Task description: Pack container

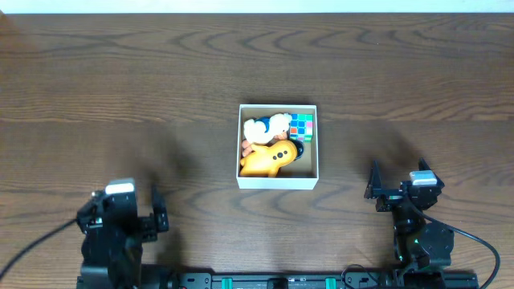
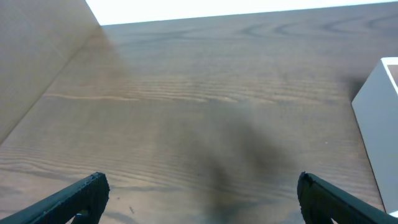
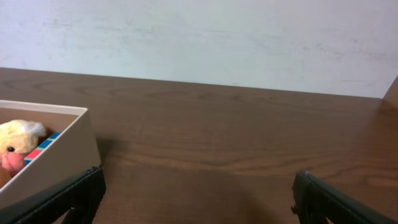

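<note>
The container point(image 1: 278, 181), a square white box, sits at the table's middle. Inside lie an orange plush toy point(image 1: 270, 157), a white and yellow plush point(image 1: 267, 126) and a colourful cube point(image 1: 301, 126). Its white wall shows at the right edge of the left wrist view point(image 2: 380, 124) and at the left of the right wrist view point(image 3: 59, 152), with the plush point(image 3: 18, 146) inside. My left gripper point(image 1: 152, 213) point(image 2: 199, 196) is open and empty at the front left. My right gripper point(image 1: 376, 189) point(image 3: 196, 196) is open and empty at the front right.
The dark wood table point(image 1: 120, 96) spreads round the box. A pale wall point(image 3: 199, 37) stands behind the table's far edge.
</note>
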Robot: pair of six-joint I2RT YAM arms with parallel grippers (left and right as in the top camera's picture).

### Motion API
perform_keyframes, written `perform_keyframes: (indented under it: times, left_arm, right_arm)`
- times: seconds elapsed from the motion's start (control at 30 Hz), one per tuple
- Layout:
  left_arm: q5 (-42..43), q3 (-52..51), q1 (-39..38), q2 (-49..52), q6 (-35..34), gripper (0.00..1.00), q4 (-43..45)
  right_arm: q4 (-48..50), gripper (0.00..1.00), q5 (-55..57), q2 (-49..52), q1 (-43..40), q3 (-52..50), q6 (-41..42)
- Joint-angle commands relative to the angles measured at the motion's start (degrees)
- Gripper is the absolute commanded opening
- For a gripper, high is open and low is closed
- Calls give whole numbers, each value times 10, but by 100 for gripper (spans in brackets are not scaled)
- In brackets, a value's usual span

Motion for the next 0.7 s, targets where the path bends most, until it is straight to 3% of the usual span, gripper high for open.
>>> perform_keyframes:
  times: [0.0, 0.17, 0.4, 0.47, 0.67]
  left_arm:
    - [23, -58, 2, -54, -7, 98, 27]
    - [39, -164, 10, -106, 11, 98, 219]
    - [59, -312, 10, -106, 17, 98, 486]
    - [80, -346, 10, -106, 17, 98, 518]
    - [160, -350, 10, -104, 6, 98, 426]
  right_arm:
    - [-1, 99, -4, -5, 6, -2, -9]
    - [-1, 99, -4, -5, 6, -2, -9]
    - [-1, 99, -4, -5, 6, -2, -9]
    - [-1, 99, -4, -5, 6, -2, -9]
    - [-1, 99, -4, -5, 6, -2, -8]
